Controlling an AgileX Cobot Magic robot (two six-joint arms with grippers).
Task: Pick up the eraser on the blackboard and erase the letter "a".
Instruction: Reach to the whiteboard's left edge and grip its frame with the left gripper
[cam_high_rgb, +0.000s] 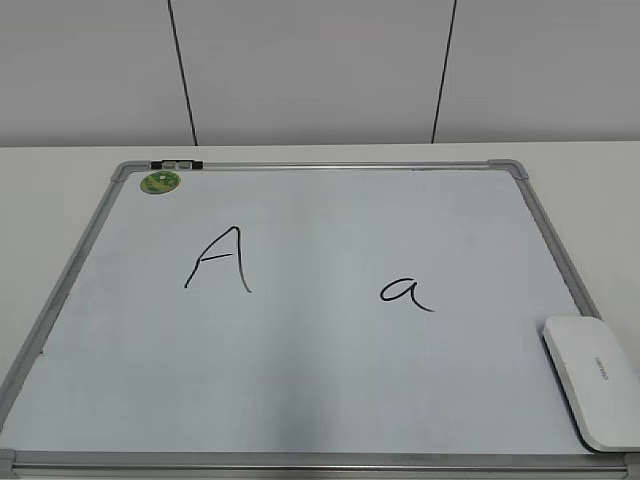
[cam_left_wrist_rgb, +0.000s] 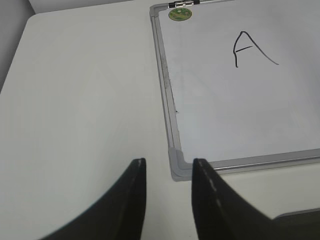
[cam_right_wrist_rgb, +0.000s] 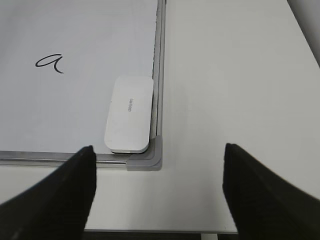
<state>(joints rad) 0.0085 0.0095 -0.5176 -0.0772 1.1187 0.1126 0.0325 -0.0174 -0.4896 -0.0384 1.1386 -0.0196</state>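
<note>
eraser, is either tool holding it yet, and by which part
No, nothing is held. The eraser lies flat on the blackboard in its corner. The right tool is open, short of it; the left tool is open and empty at the opposite corner.

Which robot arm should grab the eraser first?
The right one, probably. Its open tool hangs just short of the eraser at the board's right corner. The left tool is by the front left corner, well short of the big A.
</note>
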